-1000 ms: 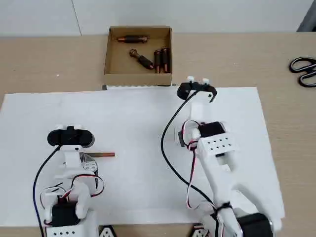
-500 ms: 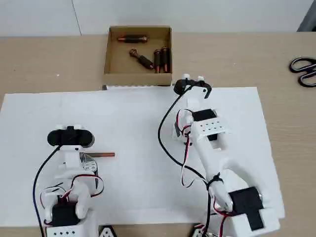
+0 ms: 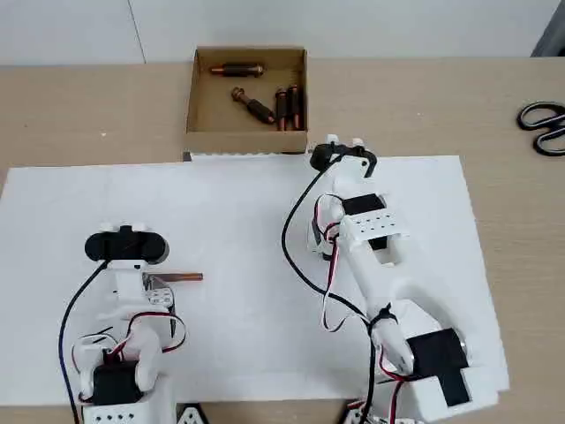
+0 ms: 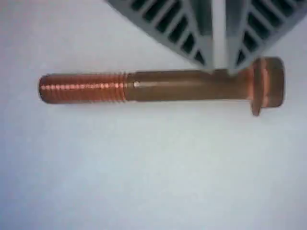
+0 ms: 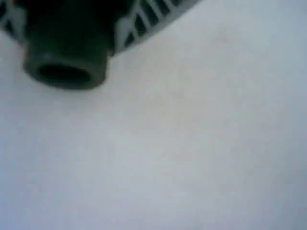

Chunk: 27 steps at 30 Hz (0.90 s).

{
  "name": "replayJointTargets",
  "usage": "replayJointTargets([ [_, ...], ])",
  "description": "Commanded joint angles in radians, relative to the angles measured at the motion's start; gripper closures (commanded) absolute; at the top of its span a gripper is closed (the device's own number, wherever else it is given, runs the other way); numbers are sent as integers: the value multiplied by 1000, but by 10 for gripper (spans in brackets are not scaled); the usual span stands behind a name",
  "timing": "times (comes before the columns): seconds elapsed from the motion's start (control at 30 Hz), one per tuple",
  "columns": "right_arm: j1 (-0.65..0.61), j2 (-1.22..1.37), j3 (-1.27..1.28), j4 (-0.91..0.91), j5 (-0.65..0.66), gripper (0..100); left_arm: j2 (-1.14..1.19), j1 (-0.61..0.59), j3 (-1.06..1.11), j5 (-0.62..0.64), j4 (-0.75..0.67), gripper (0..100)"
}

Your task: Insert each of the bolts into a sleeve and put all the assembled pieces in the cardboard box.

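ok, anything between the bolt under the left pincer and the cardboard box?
Only bare white paper, per the high view. The bolt lies under the left pincer; the cardboard box sits past the sheet's far edge.

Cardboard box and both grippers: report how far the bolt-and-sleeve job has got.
Done: four assembled pieces lie in the cardboard box. Under way: the left gripper is just above a copper bolt, and the right gripper holds a black sleeve, both over the white sheet. Left: the bolt is not yet in the sleeve, and that piece must go in the box.
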Motion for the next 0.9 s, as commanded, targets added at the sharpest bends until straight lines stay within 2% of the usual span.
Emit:
replayJointTargets([
  [0.0,-7,-10,-72,44,9,995,-8,-2,-5,6,-25,994],
  [0.5,-5,-10,-904,727,8,995,-8,-5,-5,5,-23,994],
  [0.63,41,-53,-937,746,8,995,-8,-12,-15,6,-58,994],
  [0.73,88,-142,-922,743,8,995,0,-75,-85,6,-63,994],
  [0.87,145,-229,-850,746,8,995,2,-107,-206,6,-12,994],
])
